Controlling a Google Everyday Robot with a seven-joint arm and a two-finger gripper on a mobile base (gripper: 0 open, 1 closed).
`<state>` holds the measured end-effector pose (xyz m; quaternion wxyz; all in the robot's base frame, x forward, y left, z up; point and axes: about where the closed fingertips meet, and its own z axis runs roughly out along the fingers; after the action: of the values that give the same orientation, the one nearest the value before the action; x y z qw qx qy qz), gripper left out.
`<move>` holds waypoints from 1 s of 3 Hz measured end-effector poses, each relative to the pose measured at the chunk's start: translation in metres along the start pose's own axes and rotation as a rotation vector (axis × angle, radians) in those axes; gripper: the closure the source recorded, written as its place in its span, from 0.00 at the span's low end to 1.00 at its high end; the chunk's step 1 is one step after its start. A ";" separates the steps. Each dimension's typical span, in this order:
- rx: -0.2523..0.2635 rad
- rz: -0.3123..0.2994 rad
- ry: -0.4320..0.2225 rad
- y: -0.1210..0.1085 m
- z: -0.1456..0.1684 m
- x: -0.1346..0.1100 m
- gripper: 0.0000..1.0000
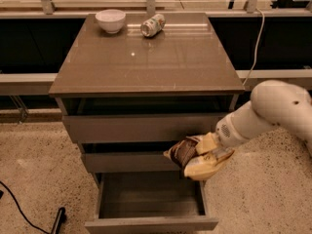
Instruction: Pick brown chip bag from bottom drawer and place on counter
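The brown chip bag (197, 158), dark brown on the left and pale cream below, hangs in my gripper (208, 149), which is shut on it. The bag is held in the air in front of the middle drawer, above the right side of the open bottom drawer (150, 203). The drawer's dark inside shows nothing in it. My white arm (265, 113) reaches in from the right. The counter (146, 57) is the glossy grey-brown top of the cabinet, above the bag.
A white bowl (110, 20) and a printed drink can (152, 25) lying on its side sit at the back of the counter. The top drawer (144, 126) and middle drawer (129, 161) stand slightly open. A black cable (19, 211) lies on the speckled floor at left.
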<state>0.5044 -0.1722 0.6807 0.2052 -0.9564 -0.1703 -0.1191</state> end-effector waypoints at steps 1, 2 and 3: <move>-0.032 0.005 0.056 0.006 -0.049 0.029 1.00; -0.057 0.009 0.123 0.010 -0.108 0.055 1.00; -0.053 0.000 0.127 0.009 -0.119 0.056 1.00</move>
<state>0.5400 -0.2163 0.7995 0.1900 -0.9520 -0.1537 -0.1842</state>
